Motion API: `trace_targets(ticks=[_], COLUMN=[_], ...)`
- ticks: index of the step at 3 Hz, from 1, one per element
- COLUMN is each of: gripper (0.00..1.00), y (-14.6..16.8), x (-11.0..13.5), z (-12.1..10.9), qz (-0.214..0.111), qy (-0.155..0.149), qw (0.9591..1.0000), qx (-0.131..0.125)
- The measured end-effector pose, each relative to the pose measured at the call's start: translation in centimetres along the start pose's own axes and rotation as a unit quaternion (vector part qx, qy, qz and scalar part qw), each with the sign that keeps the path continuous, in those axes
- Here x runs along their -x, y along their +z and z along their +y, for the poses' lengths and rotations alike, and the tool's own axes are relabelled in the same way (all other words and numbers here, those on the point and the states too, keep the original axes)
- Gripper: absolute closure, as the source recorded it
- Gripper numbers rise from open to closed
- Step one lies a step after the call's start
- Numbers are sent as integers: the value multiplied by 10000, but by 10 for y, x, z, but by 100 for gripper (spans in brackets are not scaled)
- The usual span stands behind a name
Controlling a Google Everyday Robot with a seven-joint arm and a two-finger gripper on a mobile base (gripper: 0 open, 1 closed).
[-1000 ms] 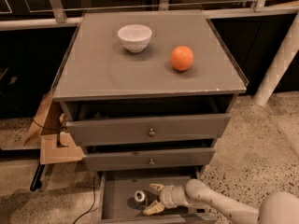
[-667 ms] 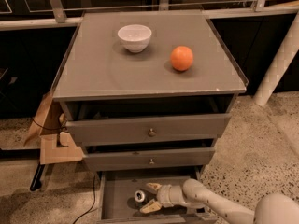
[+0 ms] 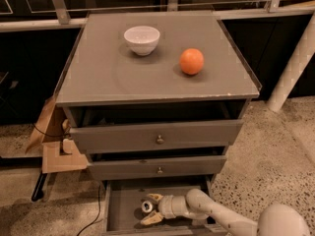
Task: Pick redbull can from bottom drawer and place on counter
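Brown cardboard box (image 3: 55, 142), flaps open, stands on the floor at the far left, just beside the grey wooden cabinet, and a thin black cable (image 3: 91, 219) trails over the speckled stone floor (image 3: 275, 146) below it. On the broad flat grey counter (image 3: 147, 80), a small round white bowl (image 3: 141, 39) sits upright towards the back left and a round orange fruit (image 3: 191, 61) lies to its right, the two well apart; the front strip of the top is bare, and its front edge shows a small pale chip near the right corner. Beneath it, the two upper grey drawers, each with a small brass knob (image 3: 160, 139), stand slightly ajar. The bottom drawer (image 3: 120, 213), a wide shallow grey box, is pulled far out, with its floor bare on the left. Near the middle of that floor stands the slim redbull can (image 3: 147, 206), upright and seen from above, so that only its silver top shows and any printing on the body cannot be read. The pale two-finger gripper (image 3: 150, 208) reaches into the drawer from the right, its jaws spread wide with one tan finger behind the can and the other in front; whether they touch it cannot be told. The white arm (image 3: 216, 214) runs off to the lower right corner. At the far right a white slanted post (image 3: 295, 63) rises from the floor, well apart from the cabinet.
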State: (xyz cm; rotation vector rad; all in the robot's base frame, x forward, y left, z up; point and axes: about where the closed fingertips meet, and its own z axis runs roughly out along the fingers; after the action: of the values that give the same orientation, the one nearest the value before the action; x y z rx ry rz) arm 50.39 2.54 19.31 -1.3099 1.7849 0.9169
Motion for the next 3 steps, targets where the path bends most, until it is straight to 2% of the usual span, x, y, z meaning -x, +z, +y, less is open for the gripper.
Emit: trace_targets(ticks=[1,3], gripper=[47,93], y=[16,16], x=[1,1], z=[10,10], qz=[-67,-68], qy=[-36,-36], qw=[9997,9997], qx=[212,217])
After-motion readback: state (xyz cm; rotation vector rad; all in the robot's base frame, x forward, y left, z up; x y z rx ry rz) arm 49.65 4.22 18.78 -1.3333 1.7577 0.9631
